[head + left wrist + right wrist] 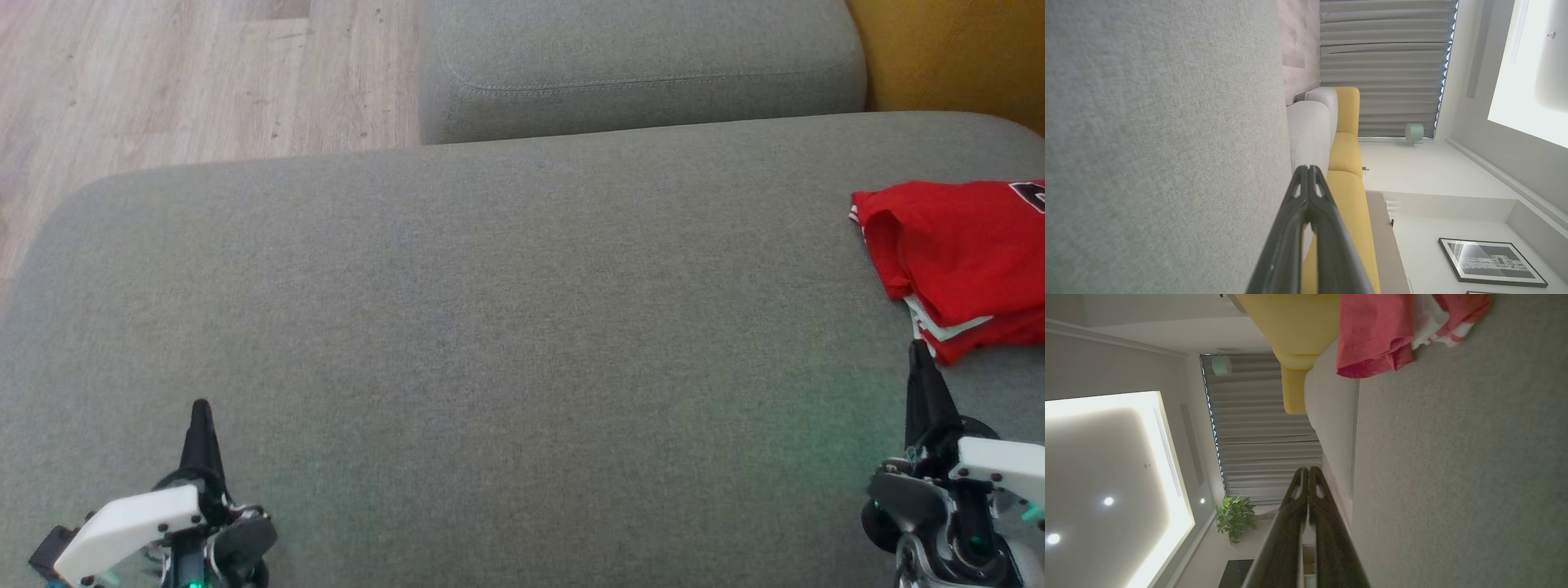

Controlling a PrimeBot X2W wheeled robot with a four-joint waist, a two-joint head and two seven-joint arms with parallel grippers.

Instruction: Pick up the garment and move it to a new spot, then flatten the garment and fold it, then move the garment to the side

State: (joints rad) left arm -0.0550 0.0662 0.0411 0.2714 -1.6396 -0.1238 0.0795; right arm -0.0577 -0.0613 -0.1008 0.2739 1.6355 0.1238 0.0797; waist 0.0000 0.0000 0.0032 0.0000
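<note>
Folded red fabric garment with white trim (955,253): far right of grey upholstered cushion (490,327) | left gripper (201,408): fingers together, empty | right gripper (920,349): fingers together, empty, just below garment.

The left end effector (1308,171) rises from the bottom edge, its two dark fingers pressed together at the tips. To its left spreads a broad grey upholstered seat (1147,143). Just past the tips stands a smaller grey cushion (1310,126), with yellow upholstery (1347,155) to the right of it. Farther beyond hang pleated grey curtains (1384,69), next to a strip of wooden floor (1298,41). A mint-green round object (1414,132) sits beside the curtains, and a framed picture (1490,261) hangs well to the right.
</note>
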